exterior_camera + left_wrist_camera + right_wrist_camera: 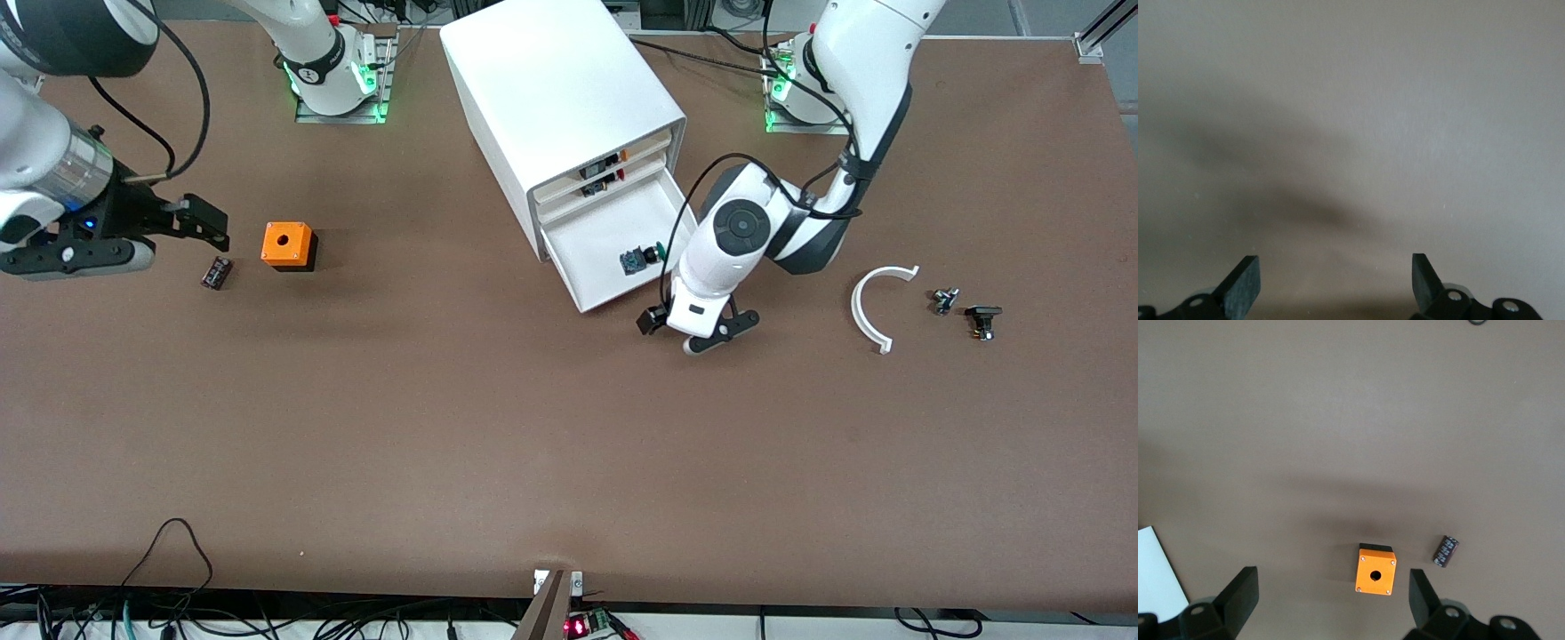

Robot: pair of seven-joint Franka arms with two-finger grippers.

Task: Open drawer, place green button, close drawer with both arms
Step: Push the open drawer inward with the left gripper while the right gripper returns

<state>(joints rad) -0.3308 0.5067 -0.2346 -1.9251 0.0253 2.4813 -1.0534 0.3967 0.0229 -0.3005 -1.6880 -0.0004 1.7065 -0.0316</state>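
The white cabinet (560, 89) stands at the middle of the table's robot edge. Its bottom drawer (591, 253) is pulled out. The button (642, 258), green cap and grey-blue base, lies on its side inside the drawer near the left arm's end. My left gripper (698, 333) is open and empty, low over the table beside the drawer's front corner; in the left wrist view (1336, 270) it shows only bare table. My right gripper (209, 227) is open and empty over the table near the orange box; it also shows in the right wrist view (1331, 587).
The orange box with a hole (287, 245) (1375, 571) and a small black part (216, 272) (1445, 551) lie toward the right arm's end. A white curved piece (867, 311) and two small dark parts (944, 300) (982, 320) lie toward the left arm's end.
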